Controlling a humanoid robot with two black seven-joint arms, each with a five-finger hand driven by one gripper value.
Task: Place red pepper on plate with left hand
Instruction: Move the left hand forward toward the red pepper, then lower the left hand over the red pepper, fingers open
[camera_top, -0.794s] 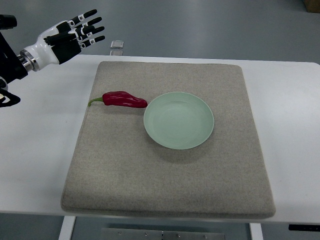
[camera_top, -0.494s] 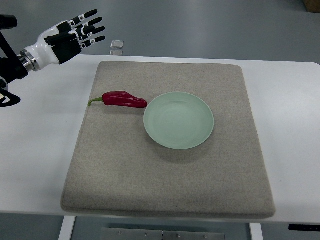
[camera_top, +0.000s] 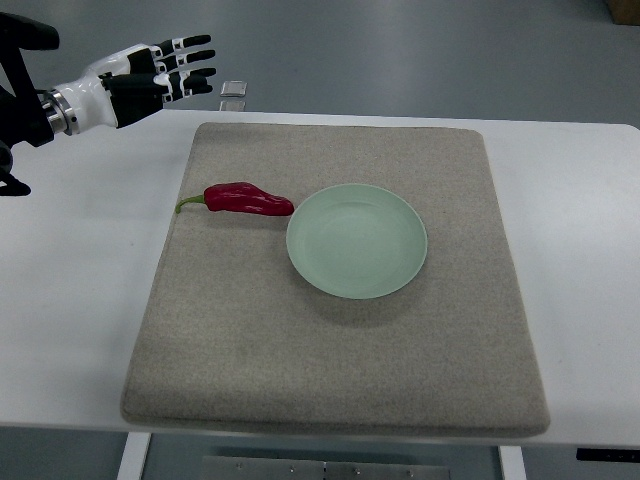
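A dark red pepper (camera_top: 245, 200) with a green stem lies on the grey mat (camera_top: 330, 330), its tip just short of the left rim of a pale green plate (camera_top: 357, 240). The plate holds nothing. My left hand (camera_top: 172, 75) hovers over the table's far left corner, well up and left of the pepper, with its black and white fingers (camera_top: 190, 73) stretched out to the right and nothing in them. The right arm does not show.
The mat lies on a white table (camera_top: 80, 300). A small clear block (camera_top: 233, 90) stands at the table's far edge, just right of my left fingertips. Grey floor lies beyond the table.
My left hand has shifted slightly to the right and down and levelled out, its fingers now pointing more straight to the right. The pepper and plate have stayed put.
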